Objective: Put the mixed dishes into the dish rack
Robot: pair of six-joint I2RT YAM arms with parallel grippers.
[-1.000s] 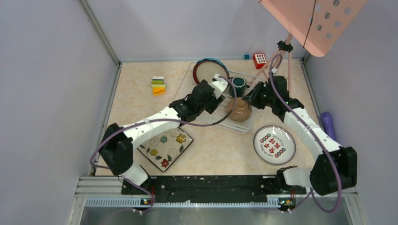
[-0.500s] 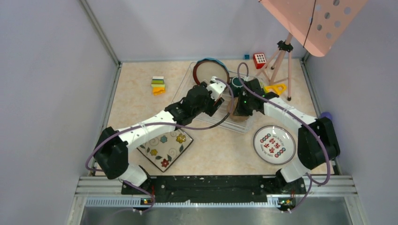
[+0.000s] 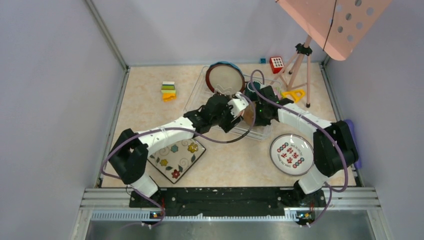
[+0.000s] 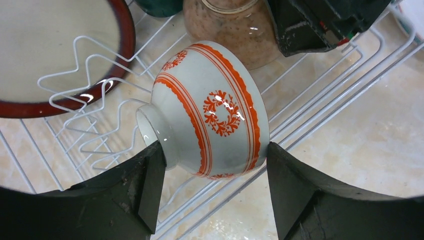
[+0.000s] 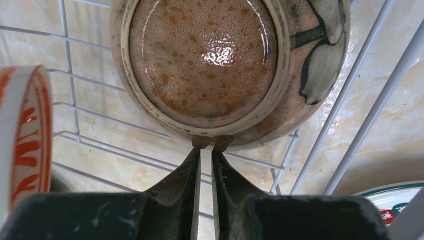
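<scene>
My left gripper (image 4: 212, 150) gripped the red-white bowl (image 4: 210, 110), which needed gentle seating in the dish rack (image 3: 197, 90) beside the tan bowl (image 4: 235, 35)

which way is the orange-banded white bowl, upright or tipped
Tipped: the orange-banded white bowl lies sideways in the left gripper, foot ring facing left, over the white wire dish rack.

- Dish rack (image 3: 197, 92) near-right corner jammed: tan bowl (image 5: 205, 55), red-white bowl (image 4: 210, 115), left gripper (image 4: 212, 165), right gripper (image 5: 206, 150).
- Brown-rimmed cream plate (image 3: 225, 77) upright across far end.
- Tabletop (image 3: 145, 95) left of rack occupied: coloured sponges, flowered tray.
</scene>
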